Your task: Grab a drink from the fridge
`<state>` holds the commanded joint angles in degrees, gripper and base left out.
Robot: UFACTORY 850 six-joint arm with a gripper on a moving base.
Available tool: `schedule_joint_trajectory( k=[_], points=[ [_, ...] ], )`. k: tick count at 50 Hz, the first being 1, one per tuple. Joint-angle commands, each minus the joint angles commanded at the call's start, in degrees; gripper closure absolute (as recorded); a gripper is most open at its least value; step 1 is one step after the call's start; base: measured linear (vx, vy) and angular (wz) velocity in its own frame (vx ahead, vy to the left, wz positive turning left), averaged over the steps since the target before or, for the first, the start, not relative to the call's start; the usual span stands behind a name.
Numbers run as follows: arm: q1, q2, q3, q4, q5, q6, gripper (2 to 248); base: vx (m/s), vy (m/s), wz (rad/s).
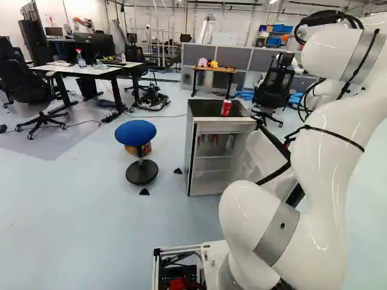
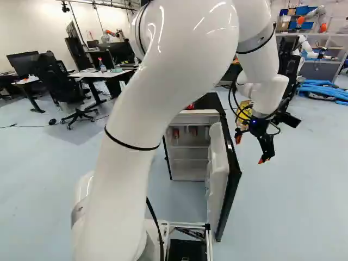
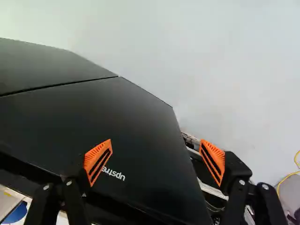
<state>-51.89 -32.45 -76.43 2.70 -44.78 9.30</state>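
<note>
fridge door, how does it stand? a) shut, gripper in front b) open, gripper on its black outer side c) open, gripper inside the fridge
b, the door is swung out, baring the shelves, and the gripper is over by its black outer face.

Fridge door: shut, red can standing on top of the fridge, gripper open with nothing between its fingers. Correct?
Not quite: the door is open, not shut. The right base view shows it swung out, with the interior exposed. The rest holds: red can on top of the fridge, gripper open with nothing gripped.
</note>
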Motion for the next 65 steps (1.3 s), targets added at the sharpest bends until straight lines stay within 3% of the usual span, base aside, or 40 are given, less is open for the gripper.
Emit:
schedule_joint_trajectory(
  k=[31, 65],
  points=[
    [2.45, 5.73, 8.89, -2.85, -0.66, 0.0, 3, 0.0, 0.0, 0.0],
    [7.88, 10.75, 16.41, -9.3, 2.15, 0.0, 3, 0.0, 0.0, 0.0]
  ],
)
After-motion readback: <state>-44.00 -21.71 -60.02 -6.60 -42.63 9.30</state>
